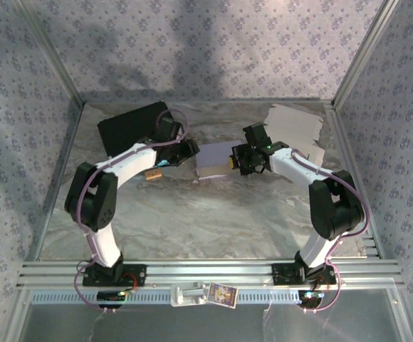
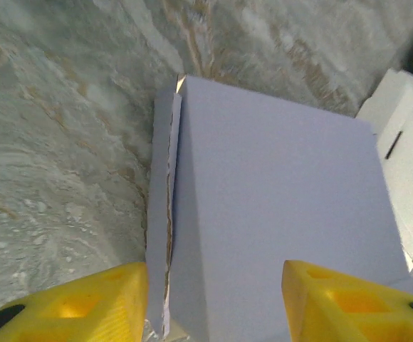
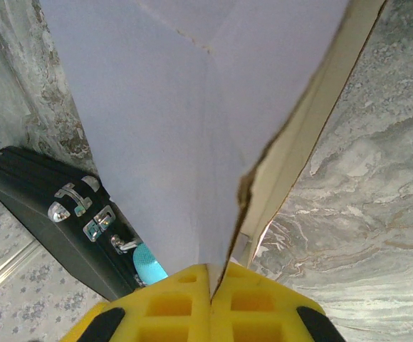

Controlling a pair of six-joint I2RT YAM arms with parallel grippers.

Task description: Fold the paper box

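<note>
Lavender card has both arms busy: the paper box (image 1: 215, 160) lies toward the back of the marbled counter (image 1: 206, 221), between the left arm (image 1: 124, 160) and the right arm (image 1: 295, 165). The right jaws are clamped on one edge of it, yellow fingers (image 3: 263, 303) pinching the card just below a crease where two panels meet. I'd guess this props that wall up and stops the box sliding. The left jaws stand open, with one yellow finger (image 2: 85, 303) over the broad top panel and the other outside the box's left edge, beside a narrow side flap (image 2: 159, 214) whose raw edge shows. That looks like lining up to press the flap in. A black case (image 1: 132, 127) and a flat cardboard sheet (image 1: 297, 128) lie farther back, clear of the work.
</note>
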